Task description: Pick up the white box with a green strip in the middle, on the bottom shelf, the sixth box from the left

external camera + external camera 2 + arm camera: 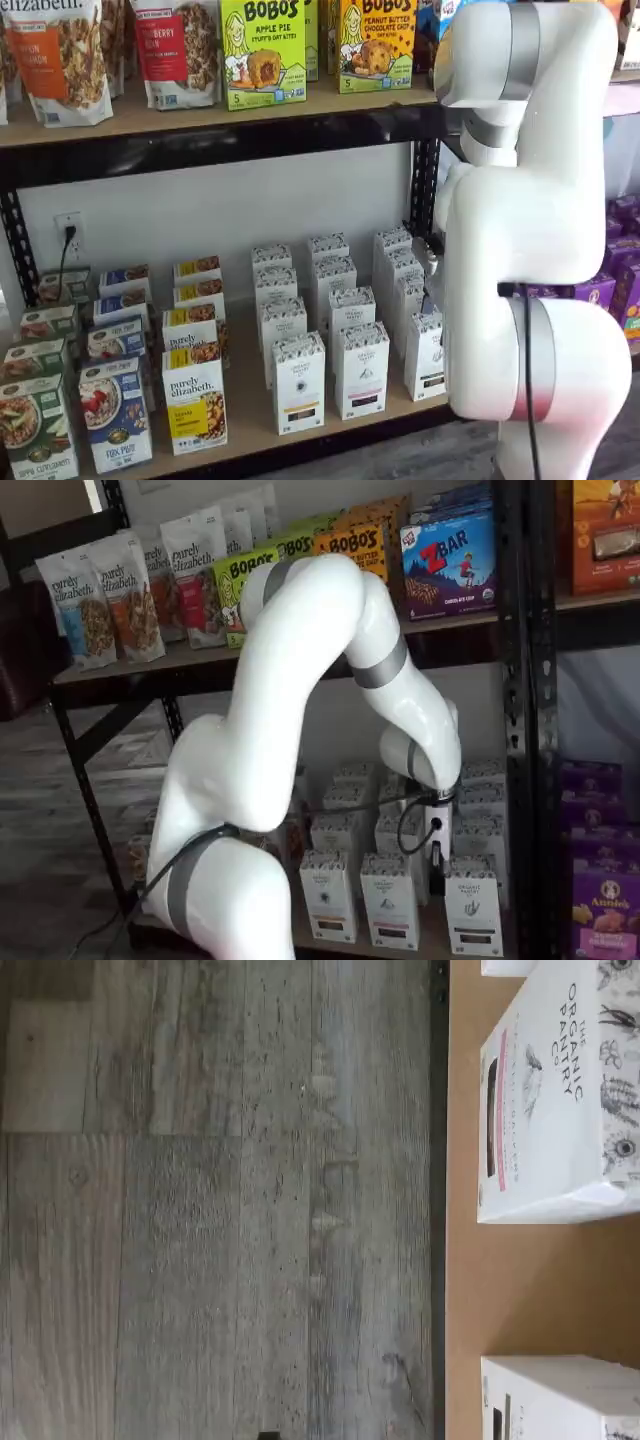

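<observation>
The white box (pixel 472 905) stands at the right end of the front row on the bottom shelf (pixel 250 425), with a speckled top band and a dark strip low on its face. In a shelf view it (pixel 425 355) is partly hidden behind my arm. My gripper (pixel 437 865) hangs just in front of the row, between this box and the pink-strip carton (pixel 390 900). Only a dark side-on sliver of its fingers shows, so no gap can be read. The wrist view shows the pink-strip carton (pixel 545 1100), the shelf board (pixel 520 1280) and the corner of a carton with a dark strip (pixel 560 1400).
An orange-brown-strip carton (pixel 298 385) stands left of the pink one (pixel 361 370), with more white cartons behind. Green, blue and Purely Elizabeth boxes (pixel 195 400) fill the shelf's left. A black rack post (pixel 520 730) rises right of the target. Grey plank floor (pixel 220 1210) lies below the shelf edge.
</observation>
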{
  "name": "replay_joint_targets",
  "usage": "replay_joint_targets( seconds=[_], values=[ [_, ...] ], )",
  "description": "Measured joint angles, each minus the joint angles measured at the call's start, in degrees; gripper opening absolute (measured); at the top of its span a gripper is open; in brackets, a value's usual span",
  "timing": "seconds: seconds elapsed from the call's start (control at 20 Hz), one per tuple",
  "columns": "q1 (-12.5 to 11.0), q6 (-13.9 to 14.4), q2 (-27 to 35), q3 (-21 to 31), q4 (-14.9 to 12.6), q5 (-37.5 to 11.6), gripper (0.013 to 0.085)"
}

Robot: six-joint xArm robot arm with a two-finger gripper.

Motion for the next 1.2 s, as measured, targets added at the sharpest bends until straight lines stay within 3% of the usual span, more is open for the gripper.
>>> replay_joint_targets(
  seconds=[0.35,0.55,0.85,1.2],
  values=[
    [0.7,-0.5,2.2,-2.5,1.4,-1.2,0.0850],
    [1.2,-4.9,3.8,-3.9,6.7,-3.9,0.0850],
    [1.0,-3.8,7.6,-7.5,5.2,-6.0,0.0850],
    [0.5,-5.2,13.2,-14.5,6.2,-5.7,0.0850]
  ],
)
